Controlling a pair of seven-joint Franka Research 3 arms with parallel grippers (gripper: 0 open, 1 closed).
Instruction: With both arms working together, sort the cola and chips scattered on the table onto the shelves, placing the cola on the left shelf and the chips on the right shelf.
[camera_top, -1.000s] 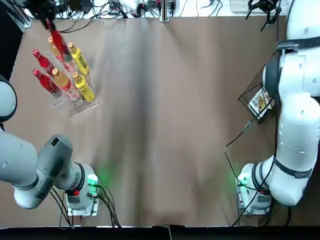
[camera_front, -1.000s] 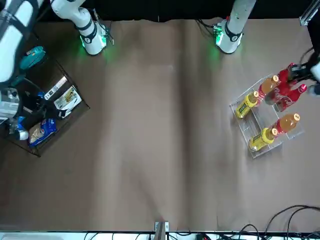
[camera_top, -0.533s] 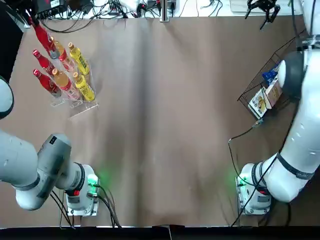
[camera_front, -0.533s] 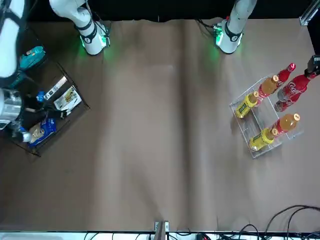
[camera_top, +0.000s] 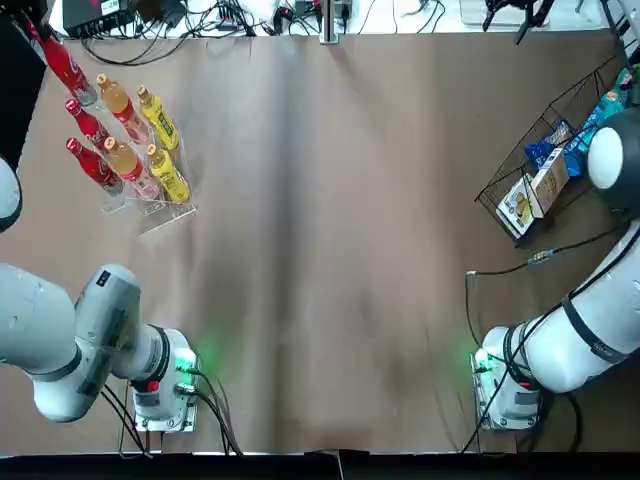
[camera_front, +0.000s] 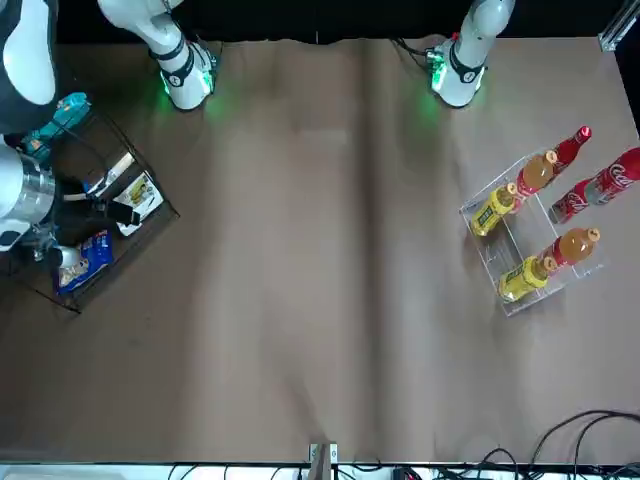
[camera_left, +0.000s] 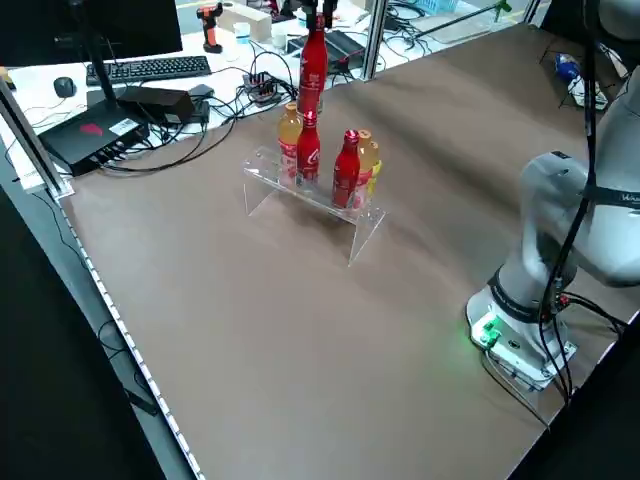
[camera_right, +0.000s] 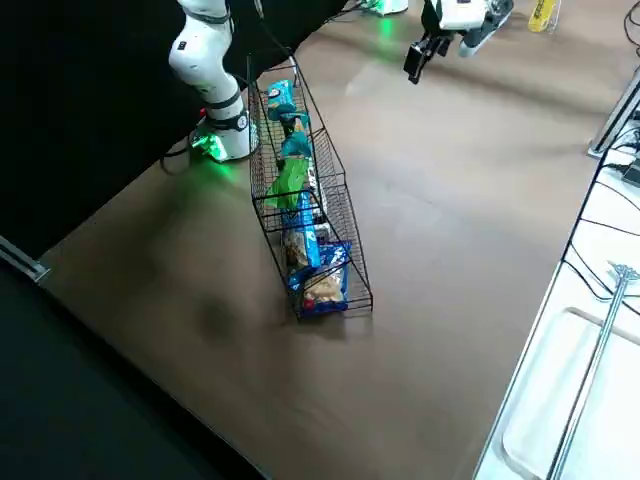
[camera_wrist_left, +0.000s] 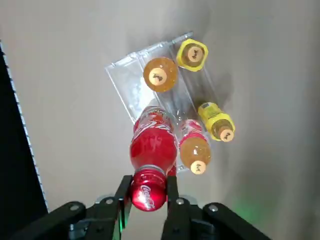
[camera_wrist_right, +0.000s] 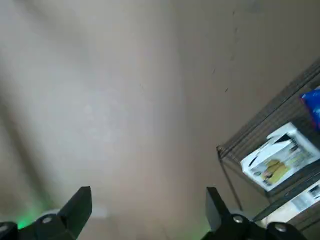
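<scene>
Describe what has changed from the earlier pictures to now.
The left gripper has lifted its cola higher and outward, off the clear rack. The right arm has swung outward, uncovering more of the wire basket. The orange and yellow bottles stayed put.

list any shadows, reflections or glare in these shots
top view: green glow on the brown tabletop beside the left arm's base; front view: soft dark vertical band down the tabletop; left wrist view: shiny highlights on the red bottle with white lettering
</scene>
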